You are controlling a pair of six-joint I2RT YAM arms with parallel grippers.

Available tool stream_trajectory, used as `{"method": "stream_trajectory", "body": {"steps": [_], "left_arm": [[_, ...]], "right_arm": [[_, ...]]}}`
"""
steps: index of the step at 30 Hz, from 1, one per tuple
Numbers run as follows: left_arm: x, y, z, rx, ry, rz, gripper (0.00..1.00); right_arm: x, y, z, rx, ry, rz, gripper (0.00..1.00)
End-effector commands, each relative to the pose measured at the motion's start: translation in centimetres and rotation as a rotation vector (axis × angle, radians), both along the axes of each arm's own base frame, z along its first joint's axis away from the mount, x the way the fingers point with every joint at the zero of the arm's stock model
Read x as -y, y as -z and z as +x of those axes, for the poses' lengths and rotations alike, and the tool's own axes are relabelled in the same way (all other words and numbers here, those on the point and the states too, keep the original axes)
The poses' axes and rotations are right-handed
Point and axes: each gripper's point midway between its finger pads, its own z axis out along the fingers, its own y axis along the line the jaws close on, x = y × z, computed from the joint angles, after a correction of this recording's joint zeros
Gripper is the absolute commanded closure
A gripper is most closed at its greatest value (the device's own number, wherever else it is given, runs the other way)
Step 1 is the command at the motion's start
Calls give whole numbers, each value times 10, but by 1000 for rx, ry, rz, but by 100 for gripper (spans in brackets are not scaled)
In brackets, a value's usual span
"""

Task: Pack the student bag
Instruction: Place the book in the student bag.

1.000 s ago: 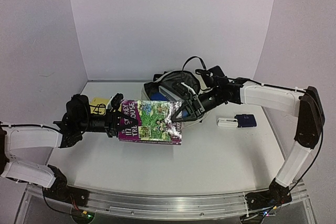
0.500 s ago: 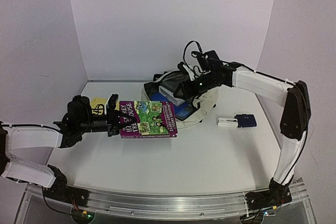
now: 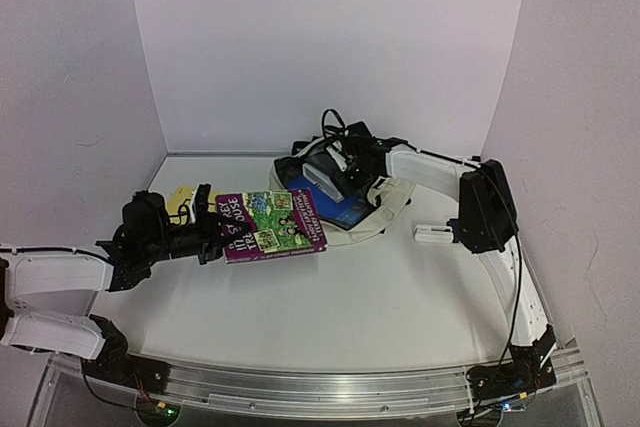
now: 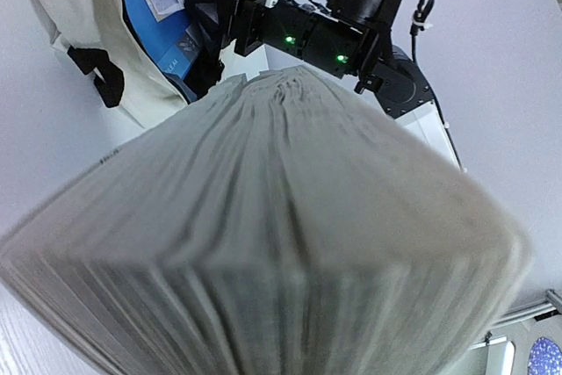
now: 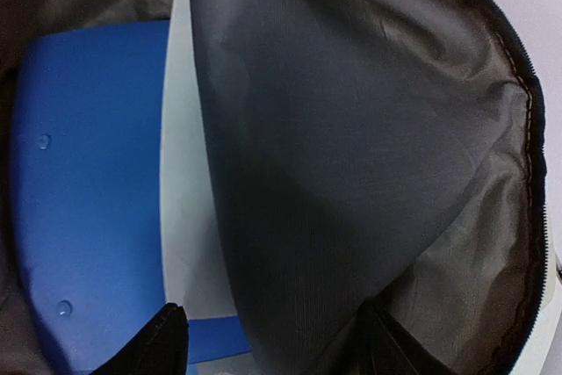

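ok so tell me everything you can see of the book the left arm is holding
The book is a thick paperback, its purple cover carrying bright green cartoon panels and white title lettering. It is closed, cover up and roughly level, seemingly held above the table, with the left gripper clamped on the edge nearest that arm. Its far right corner reaches the student bag at its rim; contact cannot be told. The left wrist view shows its off-white page block, blurred.

Cream-beige student bag [image 3: 392,205], black-strapped, lying unzipped far back on the table [image 3: 400,297], grey lining exposed.
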Motion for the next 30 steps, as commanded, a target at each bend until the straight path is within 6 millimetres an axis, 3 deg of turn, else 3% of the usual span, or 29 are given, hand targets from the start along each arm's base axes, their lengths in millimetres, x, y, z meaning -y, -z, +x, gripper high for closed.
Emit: {"method": "stream_trajectory", "body": {"steps": [1,6,11,15,20,24,30], "left_arm": [[-9,-38,3,118,-51,-81,100],[-13,-31,2,116,-75,-62,100],[-13,-31,10,134,-95,-44,100],[-2,-33,23,146,-83,-50,100],[19,-35,44,157,-45,-99,100],[36,-48,60,206,-6,-150,100],[41,-29,92,167,-23,-186,100]], "right_arm": [[5,-22,19,99,48,-44,58],[-2,-47,14,102,30,33,100],[-34,-77,-27,35,-94,156,100],[-64,-114,-65,18,-180,259,100],[-71,-147,-74,38,-177,322,100],[-71,-149,-77,22,-180,330,100],[-73,-140,-89,-31,-196,345,100]]}}
